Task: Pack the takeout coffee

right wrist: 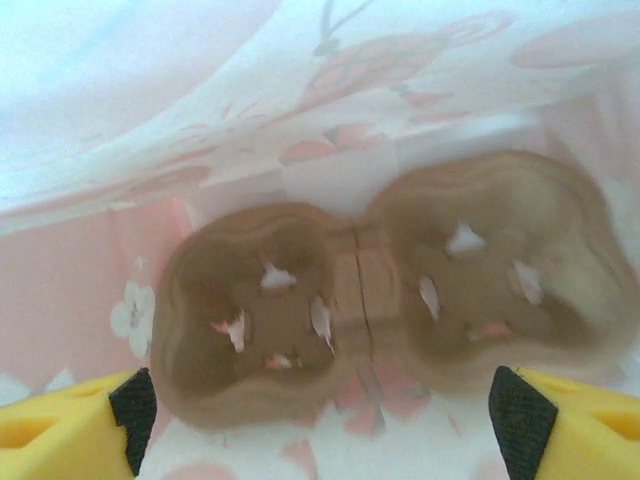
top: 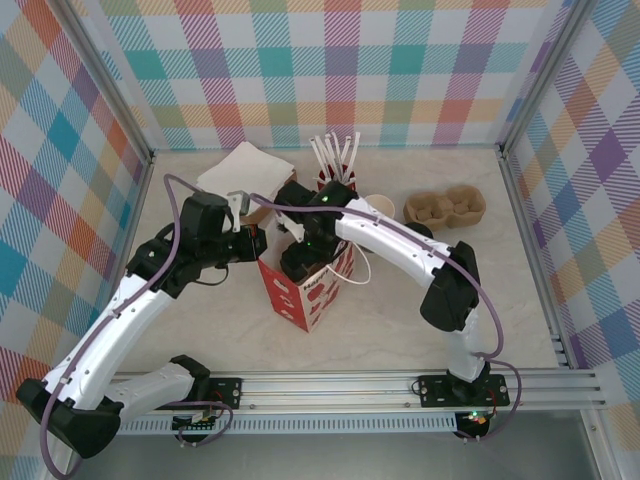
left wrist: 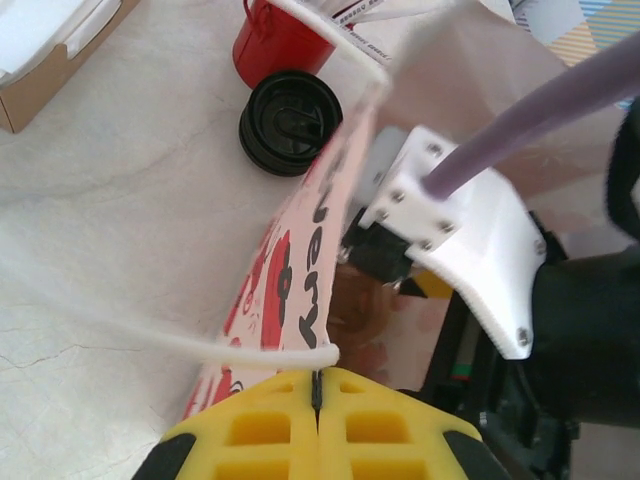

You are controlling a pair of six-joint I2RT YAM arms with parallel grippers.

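Right gripper [right wrist: 322, 410] is being held inside the red-and-white paper bag [top: 300, 298], jaws spread wide and released, above a brown two-cup pulp carrier [right wrist: 370, 290] lying on the bag floor. Left gripper [left wrist: 318, 385] is being clamped shut onto the bag's white handle [left wrist: 150, 335]. Cream-rimmed takeout cup [top: 375, 207] is being seen on the table [top: 200, 330], just beside the red cup with white sticks [top: 333, 172].

Pale marbled tabletop [top: 520, 300]; a red-and-white paper bag [top: 300, 300] stands near its middle; behind it a red cup with white sticks [top: 335, 172], 1 black lid [left wrist: 290, 122] just beside; a brown box of white sheets [top: 245, 170] back left; a small cream-rimmed cup [top: 375, 207] and a 2-well cardboard carrier [top: 445, 208] back right.
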